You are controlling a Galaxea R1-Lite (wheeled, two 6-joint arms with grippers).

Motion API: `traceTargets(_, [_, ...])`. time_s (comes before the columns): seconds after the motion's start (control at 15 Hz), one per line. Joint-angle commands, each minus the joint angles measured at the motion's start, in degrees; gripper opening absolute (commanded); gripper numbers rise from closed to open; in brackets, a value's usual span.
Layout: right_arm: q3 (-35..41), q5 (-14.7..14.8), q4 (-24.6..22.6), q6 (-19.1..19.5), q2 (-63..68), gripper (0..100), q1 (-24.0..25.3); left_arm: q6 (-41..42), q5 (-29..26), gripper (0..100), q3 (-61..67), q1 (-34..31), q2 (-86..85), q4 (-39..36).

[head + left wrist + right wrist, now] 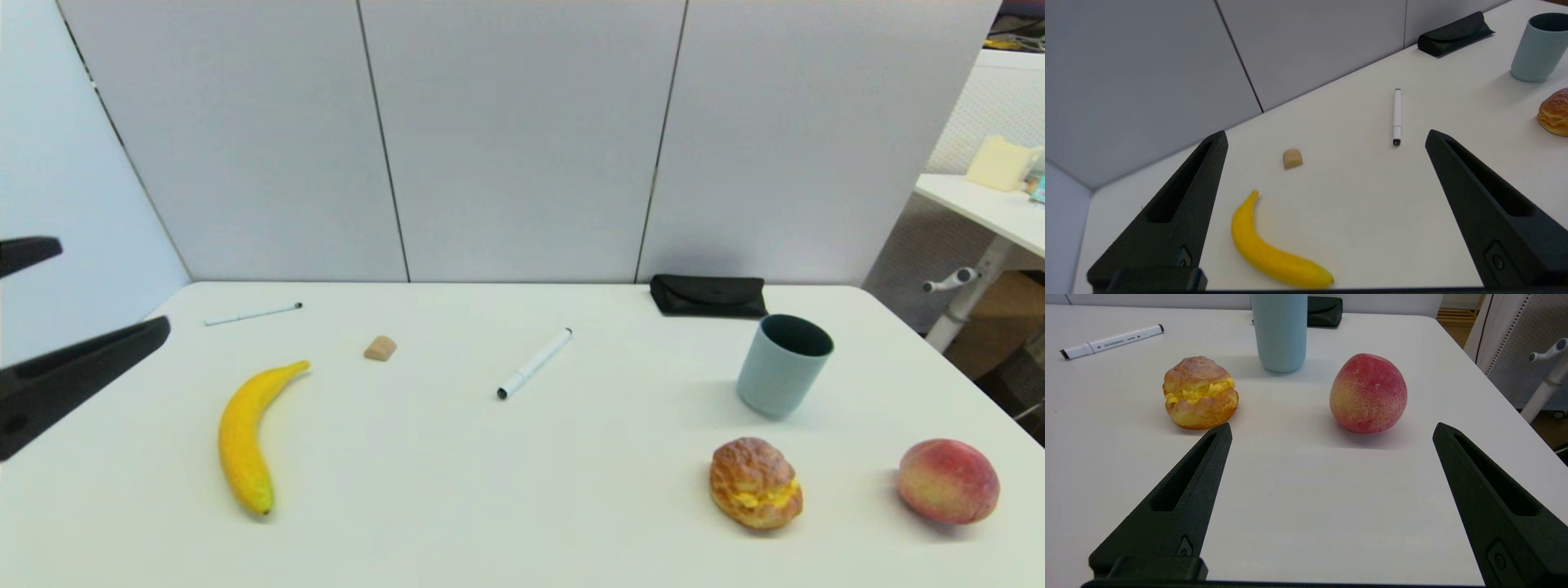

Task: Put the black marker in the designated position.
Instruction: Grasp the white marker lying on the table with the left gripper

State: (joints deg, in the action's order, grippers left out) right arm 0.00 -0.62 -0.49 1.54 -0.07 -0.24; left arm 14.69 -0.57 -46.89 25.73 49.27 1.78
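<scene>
Marker untouched, both grippers empty and wide open.

Head view: the black marker lies flat mid-table, between the banana and the cup; the left gripper hangs at the left edge, well apart from it.
Left wrist view: white barrel, black ends, nothing grasped.
Right wrist view: the right gripper idles near the peach, holding nothing.
Pickup and placing remain.

Yellow banana, pale blue cup, red-yellow peach, blk pouch, wht table
</scene>
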Motion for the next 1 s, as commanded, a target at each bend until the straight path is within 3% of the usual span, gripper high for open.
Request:
traceTargets(0.07, [0.0,0.0,0.0,0.0,0.1,100,0.0,3.8,-0.1,100,-20.3,10.2,22.7,8.8])
traceTargets(0.33, [0.0,0.0,0.0,0.0,0.1,100,0.0,3.5,-0.2,100,-30.4,14.5,38.0,8.9])
traceTargets(1.0, [0.0,0.0,0.0,0.0,0.1,100,0.0,0.2,0.3,100,-40.9,14.2,63.0,8.8])
